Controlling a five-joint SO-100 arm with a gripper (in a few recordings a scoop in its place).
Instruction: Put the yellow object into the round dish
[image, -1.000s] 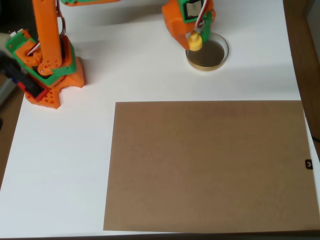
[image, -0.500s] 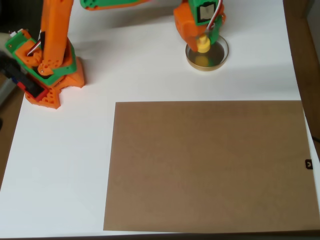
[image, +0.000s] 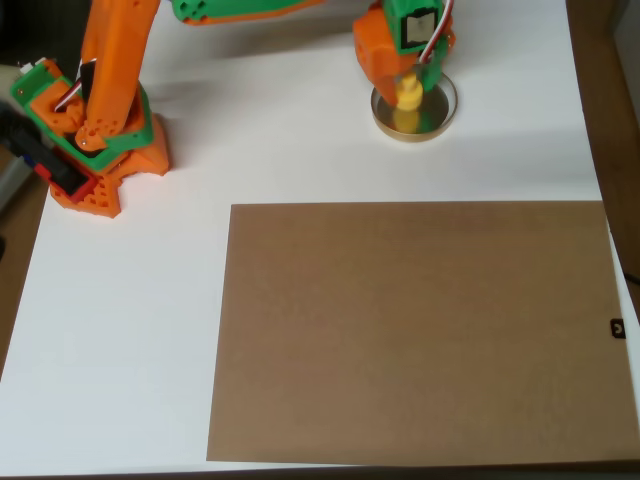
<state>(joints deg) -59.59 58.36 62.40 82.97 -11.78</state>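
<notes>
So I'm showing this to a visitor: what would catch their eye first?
Probably the bright orange and green arm at the top left, reaching across the white table. Its hand is letting go of the yellow object over the round dish near the top edge. Next, the big brown sheet filling the lower right.

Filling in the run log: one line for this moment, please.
phase: placing | gripper: letting go of yellow object | position: over round dish | release: under way
</notes>
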